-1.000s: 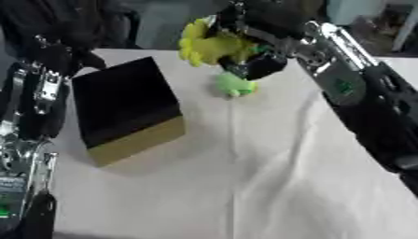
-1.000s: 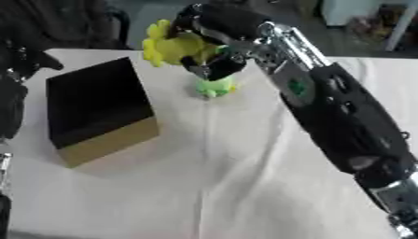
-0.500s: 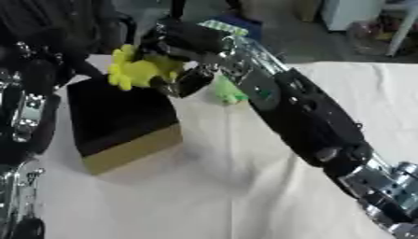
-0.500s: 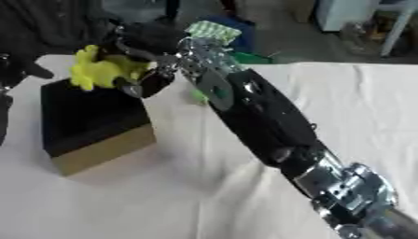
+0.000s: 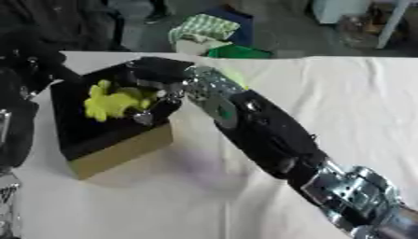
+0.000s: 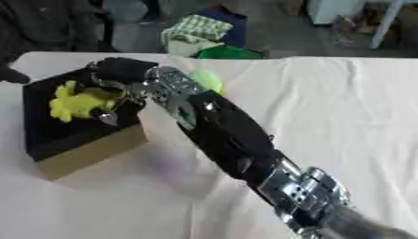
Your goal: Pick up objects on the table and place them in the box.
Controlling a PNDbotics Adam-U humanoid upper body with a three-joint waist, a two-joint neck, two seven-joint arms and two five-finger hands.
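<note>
Our right hand (image 5: 155, 81) reaches over the black box (image 5: 90, 135) near the table's (image 5: 359, 93) left edge, fingers curled around a yellow toy (image 5: 114, 100).

One box (image 5: 98, 140), black inside, tan sides. One yellow toy (image 5: 114, 100) over its opening. One green object (image 6: 208, 79) on the tabletop (image 5: 359, 107), mostly hidden behind the arm. One robot hand (image 5: 155, 77) at the box; second robot hand (image 5: 12, 116) at left edge.
</note>
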